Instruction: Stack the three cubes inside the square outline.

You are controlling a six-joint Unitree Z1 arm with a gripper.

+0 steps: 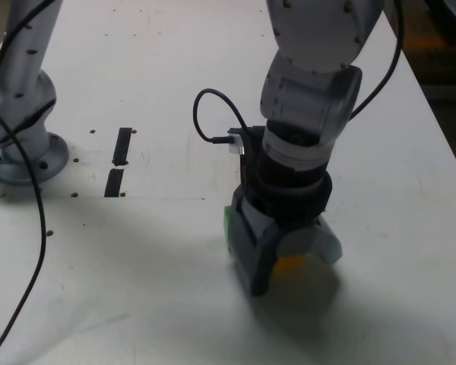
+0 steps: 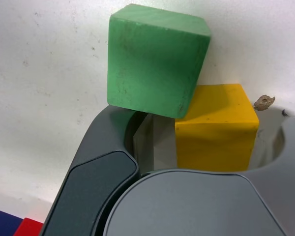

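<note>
Gripper (image 1: 295, 266) points down at a pale tabletop (image 1: 159, 304), its jaws parted and standing on either side of the yellow cube (image 2: 216, 142). In the wrist view, gaps show between that cube and both jaws, so it is not clenched. The yellow cube sits on the tabletop; in the exterior view only an orange-yellow patch of it shows beneath the gripper.

Just outside the jaws is the green cube (image 2: 155, 64), at about ten o'clock from the gripper in the exterior view, where only a sliver shows. Its corner overlaps the yellow cube in the wrist view; whether they touch, I cannot tell. Near the yellow cube lies a small brown fleck (image 2: 264, 102).

Beyond one finger, the wrist view catches part of a red block (image 2: 28, 228) beside a dark blue object (image 2: 4, 223), both cut off by the picture's edge.

Farther out in the exterior view, a thin black cable (image 1: 205, 114) loops at eleven o'clock from the gripper. Two short black strips (image 1: 122, 146) lie well apart from it at ten o'clock, and past them stands a round grey base (image 1: 42, 163).
</note>
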